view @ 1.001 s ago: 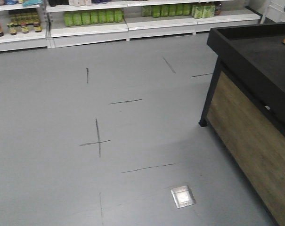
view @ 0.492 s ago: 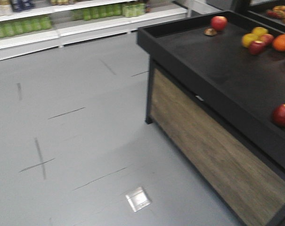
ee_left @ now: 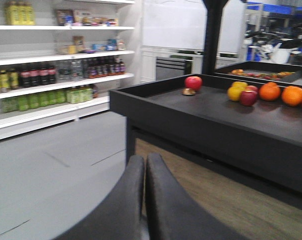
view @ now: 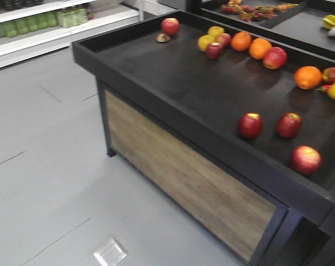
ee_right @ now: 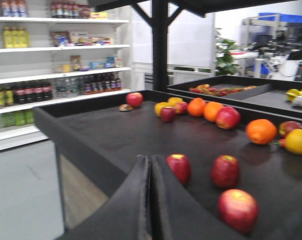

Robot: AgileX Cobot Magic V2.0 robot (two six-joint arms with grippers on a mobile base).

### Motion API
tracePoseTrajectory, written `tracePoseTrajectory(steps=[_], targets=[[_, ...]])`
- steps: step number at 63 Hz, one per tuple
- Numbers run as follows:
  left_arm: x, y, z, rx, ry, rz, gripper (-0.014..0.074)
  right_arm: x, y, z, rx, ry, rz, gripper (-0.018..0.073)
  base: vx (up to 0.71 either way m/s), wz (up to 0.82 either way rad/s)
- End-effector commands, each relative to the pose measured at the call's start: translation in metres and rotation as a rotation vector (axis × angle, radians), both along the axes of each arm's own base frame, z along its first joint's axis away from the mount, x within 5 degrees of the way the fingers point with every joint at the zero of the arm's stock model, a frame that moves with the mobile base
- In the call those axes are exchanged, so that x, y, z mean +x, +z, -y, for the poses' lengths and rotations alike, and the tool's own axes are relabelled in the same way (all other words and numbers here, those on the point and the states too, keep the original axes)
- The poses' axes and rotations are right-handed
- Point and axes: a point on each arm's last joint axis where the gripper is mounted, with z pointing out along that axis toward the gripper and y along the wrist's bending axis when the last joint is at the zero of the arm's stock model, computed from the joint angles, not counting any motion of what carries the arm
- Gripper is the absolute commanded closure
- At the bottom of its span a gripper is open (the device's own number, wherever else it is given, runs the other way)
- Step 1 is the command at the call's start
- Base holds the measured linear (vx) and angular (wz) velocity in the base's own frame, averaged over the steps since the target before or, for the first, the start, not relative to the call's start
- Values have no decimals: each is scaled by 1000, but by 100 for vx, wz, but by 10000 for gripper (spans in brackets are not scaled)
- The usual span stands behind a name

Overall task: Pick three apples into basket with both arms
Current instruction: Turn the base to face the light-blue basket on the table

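At the far left stand white shop shelves [ee_left: 51, 75] lined with bottles, and below them lies the grey floor [view: 45, 166]. Only the front view shows the square metal floor plate [view: 109, 252] set into it. My left pincer [ee_left: 145, 200] has its black fingers [ee_left: 126, 200] pressed flat together with nothing between them, and it points toward the black rimmed counter with a wood-look front [view: 173, 77]. My left wrist view catches only that counter's far fruit, among it a bright red apple [ee_left: 193, 82] at the far corner and an orange [ee_left: 269, 91].

The three apples appear only in the front and right wrist views, near the counter's front rim toward the right. The left dark maroon-red apple [view: 250, 125] and the right dark maroon-red apple [view: 288, 125] lie side by side without touching. The red apple with a yellowish blush [view: 306, 160] is nearer and further right. My right pincer [ee_right: 151, 200] is closed tight and empty, and its tip is still well short of the left maroon one.
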Motion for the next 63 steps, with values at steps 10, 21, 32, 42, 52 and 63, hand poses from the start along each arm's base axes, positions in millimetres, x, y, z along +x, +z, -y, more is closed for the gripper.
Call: tracePoseTrajectory(steps=[10, 21, 32, 42, 52, 63], targets=[[0, 0, 0, -11, -4, 66, 603, -1, 2, 0, -6, -1, 67, 568, 13, -48], [0, 0, 0, -11, -4, 66, 603, -1, 2, 0, -6, -1, 67, 568, 13, -50], [0, 0, 0, -11, -4, 66, 603, -1, 2, 0, -6, -1, 67, 568, 14, -53], [0, 0, 0, -11, -4, 66, 603, -1, 2, 0, -6, -1, 67, 568, 14, -53], [0, 0, 0, -11, -4, 66, 603, -1, 2, 0, -6, -1, 67, 568, 13, -52], [0, 0, 0, -11, -4, 66, 603, -1, 2, 0, -6, -1, 67, 568, 13, -49]])
